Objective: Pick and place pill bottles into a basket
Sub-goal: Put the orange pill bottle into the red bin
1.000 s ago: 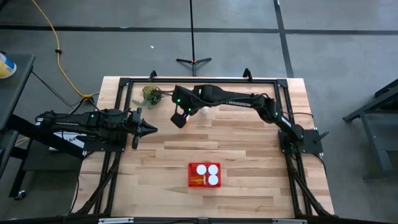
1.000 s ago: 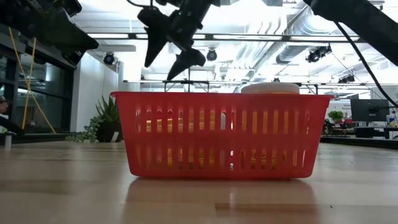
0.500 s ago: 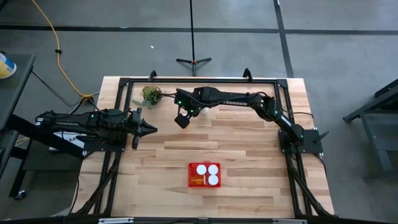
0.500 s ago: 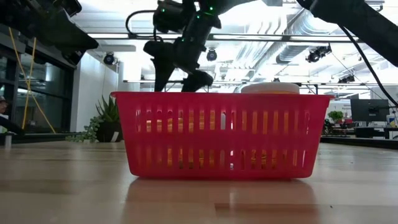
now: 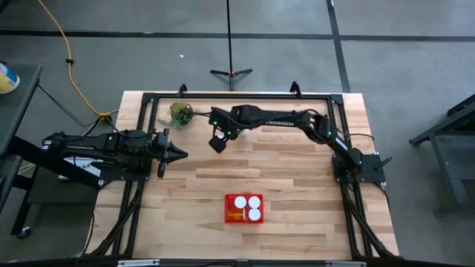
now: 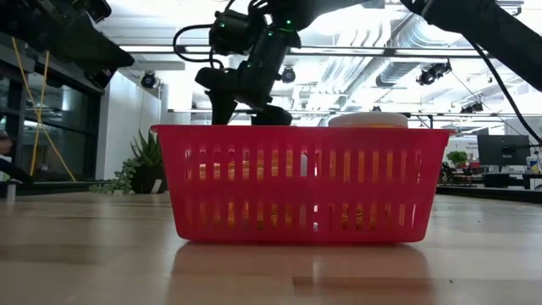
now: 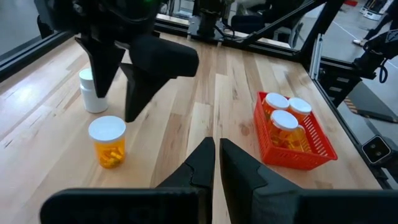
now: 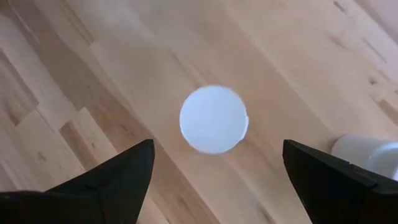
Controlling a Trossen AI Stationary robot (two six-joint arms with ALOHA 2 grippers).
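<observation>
Right gripper (image 8: 214, 165) spread wide over orange bottle (image 7: 107, 142) at frame centre; we risk tipping whitish bottle (image 7: 92, 91) beside it.

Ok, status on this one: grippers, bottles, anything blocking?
Right gripper open above orange bottle. Left gripper slightly open, idle at table's left. Whitish bottle beside it; four in basket. Nothing blocking.

Four pill bottles (image 5: 248, 207) in one red basket (image 5: 231, 216) at 6 o'clock, one orange bottle (image 7: 107, 142) and one whitish bottle (image 7: 92, 91) standing on the table (image 5: 297, 178) toward 12 o'clock, one green plant (image 5: 179, 114) at 11 o'clock, two grippers.
</observation>
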